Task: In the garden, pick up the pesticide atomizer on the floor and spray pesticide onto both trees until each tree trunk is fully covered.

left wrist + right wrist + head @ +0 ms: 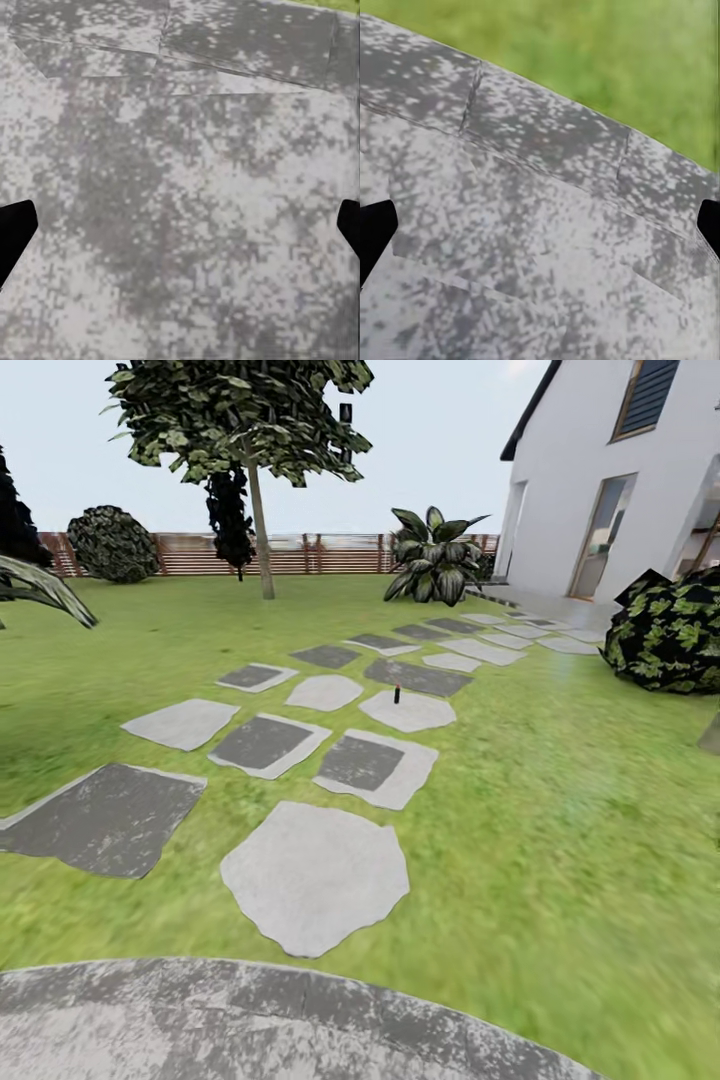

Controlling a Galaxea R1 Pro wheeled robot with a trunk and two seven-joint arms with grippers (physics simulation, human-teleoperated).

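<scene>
A small dark upright object, apparently the pesticide atomizer (397,695), stands on a pale stepping stone (408,711) in the middle of the garden lawn, several stones ahead of me. Farther back, a tree (240,410) with jagged dark-green foliage rises on a bare pale trunk (262,540) in front of the slat fence (300,553). My left gripper (180,232) is open over mottled grey paving, its black fingertips (13,232) at the frame's edges. My right gripper (540,232) is open too, above the paving's edge beside grass.
A path of grey and dark stepping stones (315,875) leads toward the white house (620,470). A dark bush (670,630) sits at the right, a broad-leaved plant (435,560) by the house corner, a round bush (112,543) and a black-foliaged tree (230,510) at the fence.
</scene>
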